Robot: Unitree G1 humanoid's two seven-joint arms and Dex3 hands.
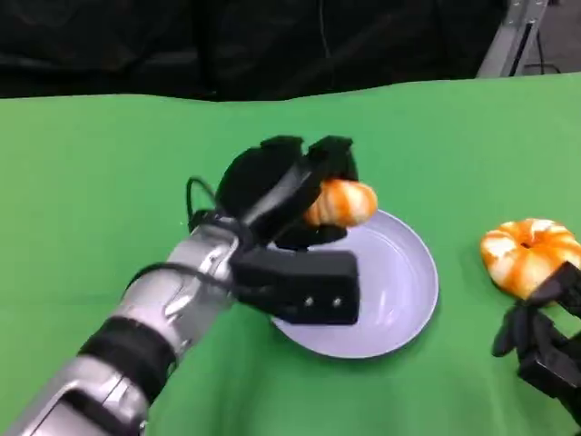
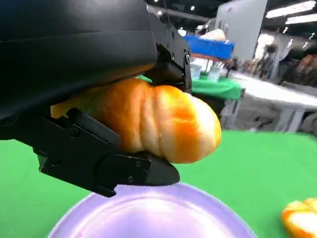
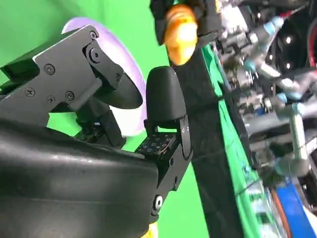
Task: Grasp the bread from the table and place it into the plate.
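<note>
Head view: a glossy orange-and-cream bread roll, ridged like a twist, pinched in the fingers of the left hand, held above the far rim of the plate and not touching it. Pale lilac plate, round and shallow, sitting on the green tabletop, partly hidden behind the silver left forearm and its black wrist block. A second roll, ring-shaped with the same orange and cream stripes, lying on the tabletop to the right of the plate, apart from it. Just in front of that roll, the right hand held above the tabletop, fingers curled in with nothing in them, overlapping the roll's near edge in view but held above it.

Left wrist view: bread roll clamped between black fingers pressing on opposite sides, its rounded shiny end sticking out past them. Plate directly under it, a gap between. Second roll at the corner, on the green tabletop. Blurred room with tables behind.

Right wrist view: right hand's own fingers close up, bent, holding nothing. Beyond them a slice of the plate and the held bread roll in the left hand.
</note>
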